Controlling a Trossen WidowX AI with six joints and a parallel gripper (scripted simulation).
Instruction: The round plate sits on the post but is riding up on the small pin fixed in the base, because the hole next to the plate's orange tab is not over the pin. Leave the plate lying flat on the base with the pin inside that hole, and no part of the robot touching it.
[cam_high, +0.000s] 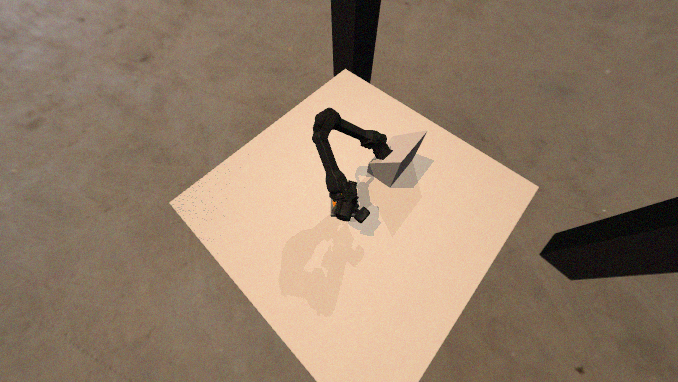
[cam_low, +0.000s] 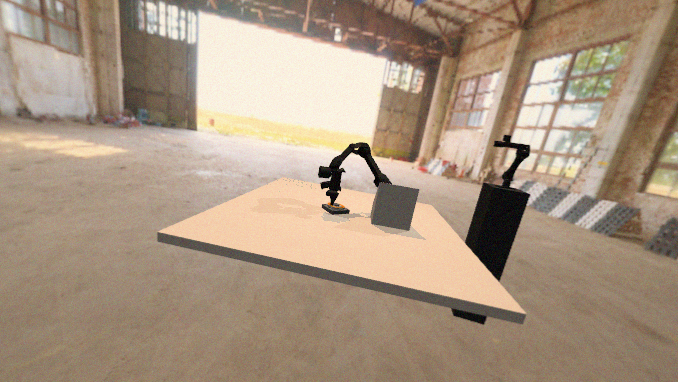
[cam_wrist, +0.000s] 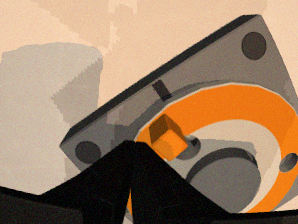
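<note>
The round plate, an orange ring with a pale inner ring (cam_wrist: 230, 102) (cam_low: 341, 206), sits around the grey post (cam_wrist: 225, 175) on the square grey base (cam_wrist: 215, 60) (cam_low: 342, 211). Its orange tab (cam_wrist: 169, 138) stands up at the ring's left, with a hole (cam_wrist: 191, 147) just right of it. The pin cannot be made out, and I cannot tell whether the plate lies flat. My gripper (cam_wrist: 133, 151) (cam_low: 333, 202) is shut and empty, its tips low over the plate's edge, just left of the tab. Contact cannot be told. The fingers hide the plate's lower left part.
A grey block (cam_high: 400, 172) (cam_low: 395, 207) stands on the table (cam_high: 375, 295) (cam_low: 280, 240) beside the arm's foot. A black pillar (cam_low: 500, 225) carrying a small black arm stands beyond the table's edge. Round dark spots mark the base's corners.
</note>
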